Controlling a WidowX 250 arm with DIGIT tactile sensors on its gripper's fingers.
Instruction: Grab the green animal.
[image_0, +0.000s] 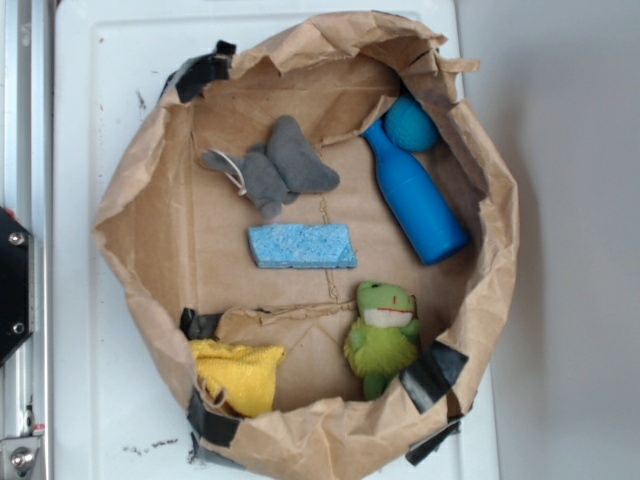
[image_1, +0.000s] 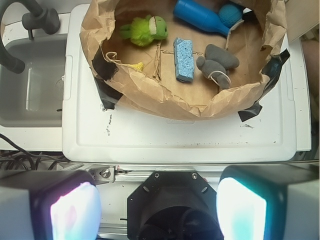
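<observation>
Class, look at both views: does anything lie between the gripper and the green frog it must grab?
Yes: the paper bag's crumpled wall rises between the gripper and the green frog. Inside, nothing covers the frog; the yellow cloth lies beside it.

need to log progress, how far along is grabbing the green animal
Barely started. Done: nothing visible. In hand: nothing; the gripper is open, back outside the paper bag. Left: reach in and close on the green animal, untouched beside the yellow cloth.

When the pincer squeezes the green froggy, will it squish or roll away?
The green frog looks fuzzy and stuffed, so it will probably squish and feel light. It lies flat on crumpled paper, so it likely won't roll, though its stubby legs may flop when lifted.
</observation>
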